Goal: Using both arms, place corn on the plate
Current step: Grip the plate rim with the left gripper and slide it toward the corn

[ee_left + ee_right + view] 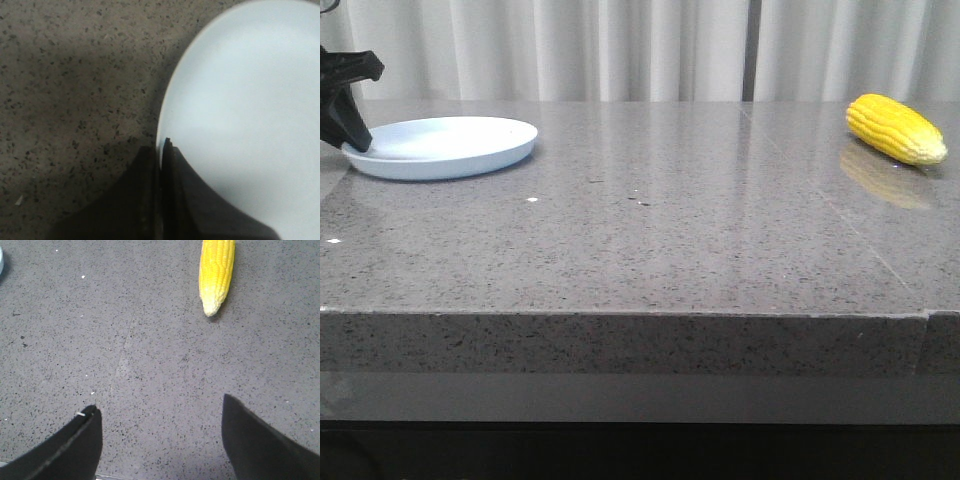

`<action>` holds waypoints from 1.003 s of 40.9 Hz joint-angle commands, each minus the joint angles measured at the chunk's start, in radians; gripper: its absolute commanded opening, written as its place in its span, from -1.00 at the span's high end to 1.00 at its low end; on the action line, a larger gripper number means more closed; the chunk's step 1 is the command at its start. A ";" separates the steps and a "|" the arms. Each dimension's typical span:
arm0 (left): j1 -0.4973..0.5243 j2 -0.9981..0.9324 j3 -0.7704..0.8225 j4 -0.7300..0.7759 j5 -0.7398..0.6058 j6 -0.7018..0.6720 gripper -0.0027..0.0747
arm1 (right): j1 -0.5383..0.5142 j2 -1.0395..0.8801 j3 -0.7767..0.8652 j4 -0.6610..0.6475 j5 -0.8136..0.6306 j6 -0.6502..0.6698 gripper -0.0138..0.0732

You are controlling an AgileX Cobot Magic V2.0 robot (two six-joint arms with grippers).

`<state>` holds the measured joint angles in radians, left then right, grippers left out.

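At the far left edge of the front view the left gripper point(350, 125) was cut off by the frame, so only a black angular piece showed, its tip at the left rim of the plate point(450, 150). The left wrist view showed its fingers point(177, 200) pressed together with the plate's rim point(165, 120) pinched between them, one finger lying on the plate's inner surface and the other outside it; the fingertips were dark and hard to separate from their shadow. There was one plate, pale blue-white, resting at the far left of the grey speckled table point(640, 250).

One corn point(896, 128) lay well apart from it at the far right, on its side, its paler tip pointing right and nearer, with a faint reflection on the tabletop below it.

The right gripper point(160, 440) did not show in the front view. In the right wrist view its two black fingers point(75, 447) were spread wide over bare table, holding nothing, with the corn point(216, 275) lying apart beyond them, its butt end cut off by the frame.
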<state>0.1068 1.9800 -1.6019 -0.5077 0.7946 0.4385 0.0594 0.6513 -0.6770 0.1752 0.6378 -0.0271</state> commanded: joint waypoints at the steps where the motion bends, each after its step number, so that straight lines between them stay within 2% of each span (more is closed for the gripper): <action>1: -0.006 -0.057 -0.038 -0.034 0.001 0.001 0.98 | 0.000 0.004 -0.033 -0.007 -0.065 -0.009 -0.54; 13: -0.047 -0.127 -0.141 -0.105 0.136 0.001 0.98 | 0.000 0.004 -0.033 -0.007 -0.065 -0.009 -0.54; 25: -0.241 -0.168 -0.150 -0.095 0.070 -0.122 0.98 | 0.000 0.004 -0.033 -0.007 -0.065 -0.009 -0.54; 34: -0.435 -0.143 -0.150 0.053 -0.065 -0.291 0.98 | 0.000 0.004 -0.033 -0.007 -0.065 -0.009 -0.54; 41: -0.527 -0.085 -0.150 0.088 -0.107 -0.318 0.98 | 0.000 0.004 -0.033 -0.007 -0.065 -0.009 -0.54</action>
<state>-0.3841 1.9205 -1.7200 -0.4182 0.7632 0.1481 0.0594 0.6513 -0.6770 0.1752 0.6378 -0.0271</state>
